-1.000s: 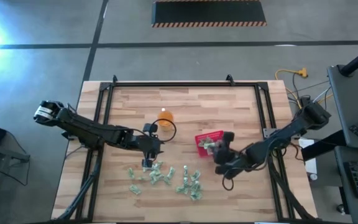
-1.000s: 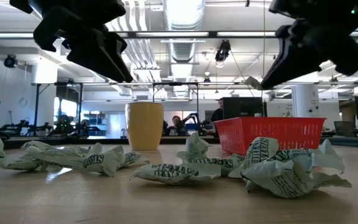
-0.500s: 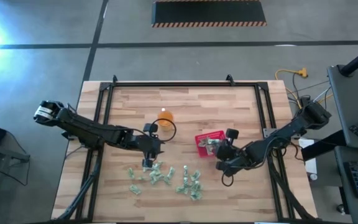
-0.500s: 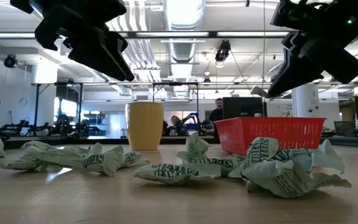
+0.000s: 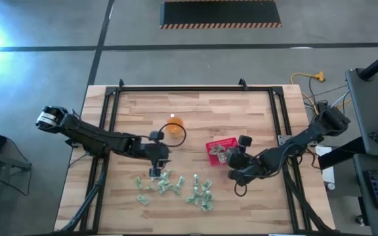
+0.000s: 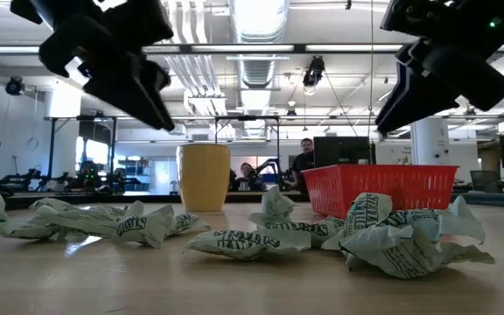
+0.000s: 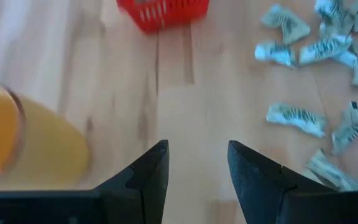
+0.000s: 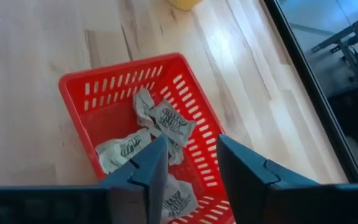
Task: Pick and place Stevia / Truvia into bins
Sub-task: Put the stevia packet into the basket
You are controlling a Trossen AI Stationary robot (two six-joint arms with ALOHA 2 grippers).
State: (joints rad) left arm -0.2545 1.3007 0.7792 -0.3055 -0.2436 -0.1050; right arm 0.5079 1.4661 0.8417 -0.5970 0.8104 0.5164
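Several crumpled green-and-white Stevia packets lie loose on the wooden table near its front edge. The red basket stands right of centre with several packets inside. My right gripper hovers open just above the basket's near right corner, with nothing between its fingers. My left gripper hangs open above bare wood, between the orange cup and the loose packets, clear of both.
The orange cup stands just left of the basket and close to my left gripper. A black metal frame borders the table's far and side edges. Bare wood lies between the pile and the basket.
My right gripper held a packet over the basket and has let it go: the packet is gone from its fingertips. The gripper itself has drawn slightly toward the table's right. My left gripper has shifted a little toward the table's left edge, still open.
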